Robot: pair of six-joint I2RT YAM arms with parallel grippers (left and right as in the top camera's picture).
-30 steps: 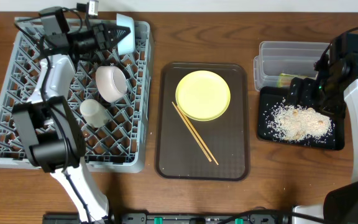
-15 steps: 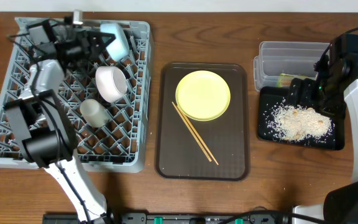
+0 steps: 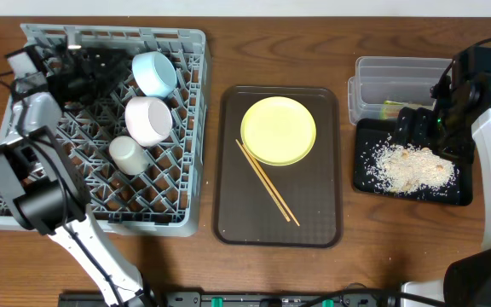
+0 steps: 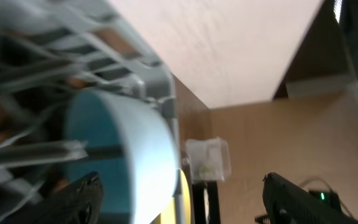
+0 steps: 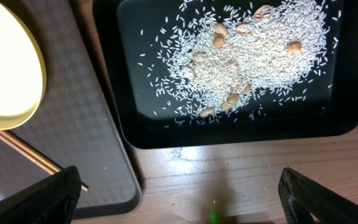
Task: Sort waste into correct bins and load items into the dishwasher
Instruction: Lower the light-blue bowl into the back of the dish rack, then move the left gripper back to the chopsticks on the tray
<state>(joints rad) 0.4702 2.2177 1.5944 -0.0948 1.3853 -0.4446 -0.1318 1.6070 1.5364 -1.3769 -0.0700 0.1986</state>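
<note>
Left claw [image 4: 182,182], wide open, empty, near one light blue bowl [image 3: 154,73] in grey lattice rack [image 3: 24,196], left; also one white bowl [image 3: 148,119], one white cup [image 3: 128,155] there. Right claw [image 5: 179,177], wide open, empty, over glossy black tray [image 3: 365,184] of rice crumbs [image 3: 412,166]. One round yellow plate [image 3: 278,130], two wooden chopsticks [image 3: 268,182] on brown tray [image 3: 230,223].

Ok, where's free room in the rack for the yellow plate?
Front right of the rack, between the small cup and the front wall, is bare. The back right is crowded: blue bowl, white bowl, and the left arm covers the left side.
</note>
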